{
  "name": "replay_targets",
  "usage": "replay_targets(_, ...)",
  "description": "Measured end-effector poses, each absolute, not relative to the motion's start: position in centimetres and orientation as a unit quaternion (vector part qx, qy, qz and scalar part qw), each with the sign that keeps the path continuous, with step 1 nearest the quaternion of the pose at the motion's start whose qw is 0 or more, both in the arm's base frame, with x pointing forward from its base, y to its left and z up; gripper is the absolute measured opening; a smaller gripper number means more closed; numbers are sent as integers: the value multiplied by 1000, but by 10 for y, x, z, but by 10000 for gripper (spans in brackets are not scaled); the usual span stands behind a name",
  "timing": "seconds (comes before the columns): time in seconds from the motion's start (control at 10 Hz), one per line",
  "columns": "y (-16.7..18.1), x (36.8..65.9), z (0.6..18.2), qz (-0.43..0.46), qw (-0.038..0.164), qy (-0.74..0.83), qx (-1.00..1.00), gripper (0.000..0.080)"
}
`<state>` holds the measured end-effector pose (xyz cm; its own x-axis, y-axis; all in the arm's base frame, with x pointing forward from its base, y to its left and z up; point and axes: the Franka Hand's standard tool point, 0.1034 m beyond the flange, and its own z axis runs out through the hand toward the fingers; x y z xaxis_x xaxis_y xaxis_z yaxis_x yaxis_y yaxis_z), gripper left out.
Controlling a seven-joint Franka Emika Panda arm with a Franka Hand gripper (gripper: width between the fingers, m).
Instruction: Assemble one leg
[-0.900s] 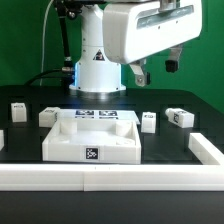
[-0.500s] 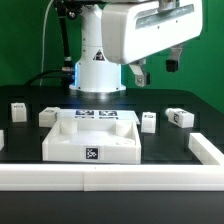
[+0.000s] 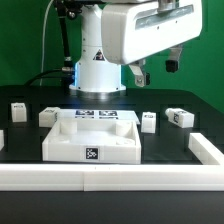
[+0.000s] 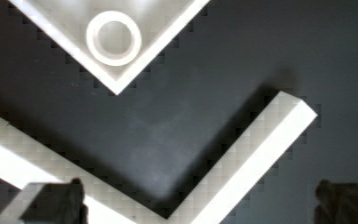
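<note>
Several small white legs with marker tags stand on the black table in the exterior view: two at its left and two at its right. My gripper hangs high above the table, over the area right of the panel, open and empty. In the wrist view the gripper shows two dark fingertips far apart with nothing between them. No leg shows in the wrist view.
The large white tray-like panel lies mid-table, with the marker board just behind it. A white fence runs along the front and right. The wrist view shows a white corner with a round hole and a white angled bar.
</note>
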<state>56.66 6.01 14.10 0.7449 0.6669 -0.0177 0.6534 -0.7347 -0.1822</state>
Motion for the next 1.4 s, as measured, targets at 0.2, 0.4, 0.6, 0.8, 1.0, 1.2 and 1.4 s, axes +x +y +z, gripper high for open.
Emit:
replay_targets(0.2,60,567,141,41,82,-355,-930,649)
replay_targets(0.4,54,558,132,29,79,-394,-915,649)
replay_targets(0.6,44,536,112,4,54,-462,-885,649)
replay_targets(0.8,37,525,99,21,21,-530,-847,649)
replay_targets(1.0,15,516,103,42,36,-513,-857,649)
replay_targets(1.2,18,517,101,39,34,-514,-856,649)
replay_targets(1.4,21,517,97,22,21,-546,-837,649)
